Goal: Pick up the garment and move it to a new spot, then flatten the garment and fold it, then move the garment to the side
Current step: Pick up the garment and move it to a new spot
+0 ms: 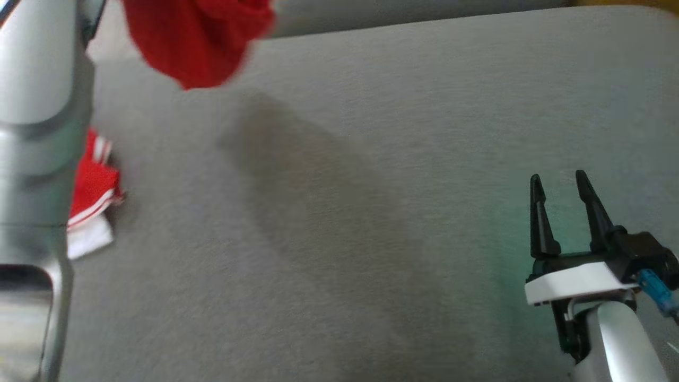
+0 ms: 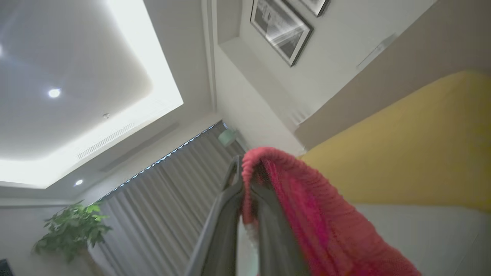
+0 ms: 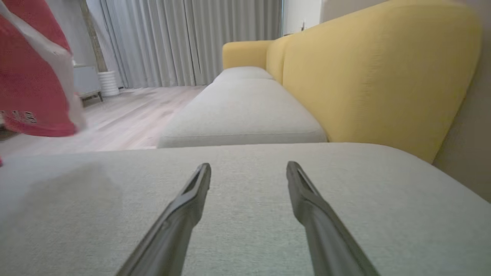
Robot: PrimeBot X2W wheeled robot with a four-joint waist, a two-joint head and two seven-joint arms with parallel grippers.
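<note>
Clamping the garment [image 2: 307, 214], the left gripper [image 2: 247, 168] is pressing its two fingers together on a fold of red cloth. The cloth is draping over one finger and hanging down the right of the left wrist view, with that gripper pointing up toward the ceiling. In the head view the garment is hanging as a blurred red mass at the top left, raised off the cushion [image 1: 371, 212]. Another red garment with white stripes is showing beside the pale left forearm [image 1: 37, 132]; cannot tell if it is touching the cushion. In the right wrist view red cloth with a white band is hanging at the left edge, carrying a small dark print [image 3: 19, 117] too blurred to read.

The right gripper [image 1: 559, 183] is hovering low over the grey cushion at the lower right, fingers apart, gripping nothing and well apart from the garment.

Counting: two garments, two grippers, two grey seat cushions in a row along the yellow back [image 3: 364, 76], two framed pictures [image 2: 282, 30], two ceiling spotlights [image 2: 54, 92], one plant [image 2: 71, 230], one grey curtain [image 2: 172, 199].
</note>
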